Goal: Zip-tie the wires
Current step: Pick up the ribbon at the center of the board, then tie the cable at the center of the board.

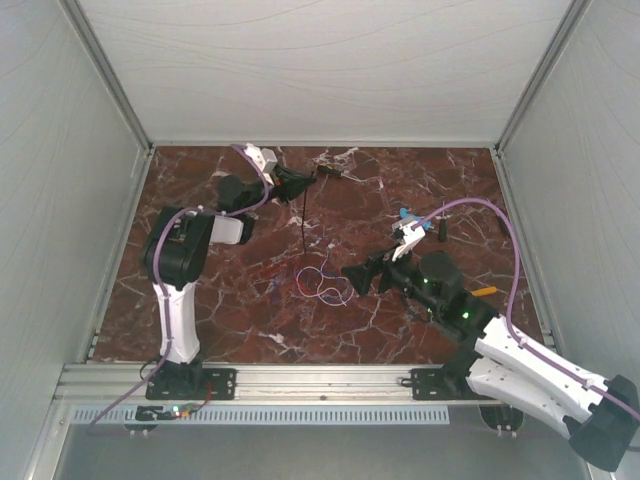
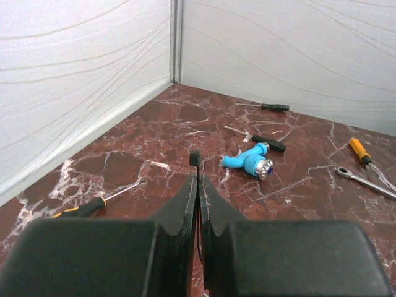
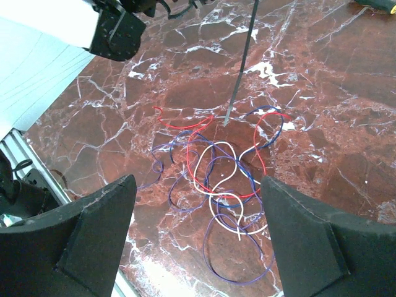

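Note:
The wires (image 3: pixel 216 179) are a loose tangle of thin purple, white and red loops on the marble table (image 1: pixel 230 320); they also show in the top view (image 1: pixel 322 285). My right gripper (image 3: pixel 198 180) hangs open well above them, one finger on each side; from above it (image 1: pixel 352 280) stands right beside the wires. My left gripper (image 2: pixel 197 179) is shut on a thin black zip tie (image 2: pixel 194 159), held high at the back of the table (image 1: pixel 312 178). The strap (image 1: pixel 302 225) hangs down, and its tip (image 3: pixel 228 120) touches down at the far edge of the tangle.
A blue-handled tool (image 2: pixel 250 161) lies near two black-handled screwdrivers (image 2: pixel 266 143), an orange screwdriver (image 2: pixel 359 150) and a ratchet wrench (image 2: pixel 365 180). A yellow-and-black screwdriver (image 2: pixel 93 204) lies to the left. White enclosure walls (image 1: pixel 60 200) close in three sides.

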### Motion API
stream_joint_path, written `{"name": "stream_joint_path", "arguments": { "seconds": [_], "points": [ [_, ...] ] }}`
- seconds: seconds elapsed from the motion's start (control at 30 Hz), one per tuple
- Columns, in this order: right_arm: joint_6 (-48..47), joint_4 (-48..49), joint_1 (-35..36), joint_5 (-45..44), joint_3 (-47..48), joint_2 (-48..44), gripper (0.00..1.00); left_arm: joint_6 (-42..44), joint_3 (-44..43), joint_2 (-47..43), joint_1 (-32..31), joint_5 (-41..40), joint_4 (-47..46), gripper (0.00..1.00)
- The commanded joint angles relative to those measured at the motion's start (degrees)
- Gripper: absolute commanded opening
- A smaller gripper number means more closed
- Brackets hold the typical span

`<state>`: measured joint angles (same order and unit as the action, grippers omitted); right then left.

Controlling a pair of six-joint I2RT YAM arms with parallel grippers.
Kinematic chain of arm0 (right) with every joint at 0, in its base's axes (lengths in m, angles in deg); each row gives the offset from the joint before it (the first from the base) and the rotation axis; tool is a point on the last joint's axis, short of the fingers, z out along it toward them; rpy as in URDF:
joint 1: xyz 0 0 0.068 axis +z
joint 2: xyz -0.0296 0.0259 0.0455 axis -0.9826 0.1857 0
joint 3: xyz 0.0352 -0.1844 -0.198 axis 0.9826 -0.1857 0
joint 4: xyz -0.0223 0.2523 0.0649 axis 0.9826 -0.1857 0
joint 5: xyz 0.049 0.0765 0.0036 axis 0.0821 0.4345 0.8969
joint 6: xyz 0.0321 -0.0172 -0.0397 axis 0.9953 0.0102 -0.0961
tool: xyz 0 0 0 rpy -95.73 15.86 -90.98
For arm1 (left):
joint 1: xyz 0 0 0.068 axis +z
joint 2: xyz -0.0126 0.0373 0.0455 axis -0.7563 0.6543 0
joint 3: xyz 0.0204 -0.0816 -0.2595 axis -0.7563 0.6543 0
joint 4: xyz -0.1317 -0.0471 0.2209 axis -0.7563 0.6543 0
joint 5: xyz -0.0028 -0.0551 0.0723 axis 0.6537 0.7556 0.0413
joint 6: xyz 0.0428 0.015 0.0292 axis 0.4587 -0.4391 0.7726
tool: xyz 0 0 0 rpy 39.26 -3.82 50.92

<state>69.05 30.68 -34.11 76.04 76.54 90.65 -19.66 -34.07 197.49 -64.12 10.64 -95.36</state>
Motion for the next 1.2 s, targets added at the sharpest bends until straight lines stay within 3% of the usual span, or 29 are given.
{"name": "stream_joint_path", "arguments": {
  "seconds": [0.0,0.53,1.17],
  "points": [
    [0.22,2.43,-0.32,1.64,-0.13,-1.09,0.79,-0.56,-0.66,2.90,0.31,-1.28,-9.42,0.00],
    [3.49,2.92,-0.36,5.41,-0.71,-2.65,0.78,1.44,8.12,4.03,-1.03,-3.99,-14.80,0.00],
    [2.63,0.14,-0.36,5.50,0.25,-3.77,0.78,-1.63,-1.88,9.05,1.54,-4.45,-11.50,0.00]
  ]
}}
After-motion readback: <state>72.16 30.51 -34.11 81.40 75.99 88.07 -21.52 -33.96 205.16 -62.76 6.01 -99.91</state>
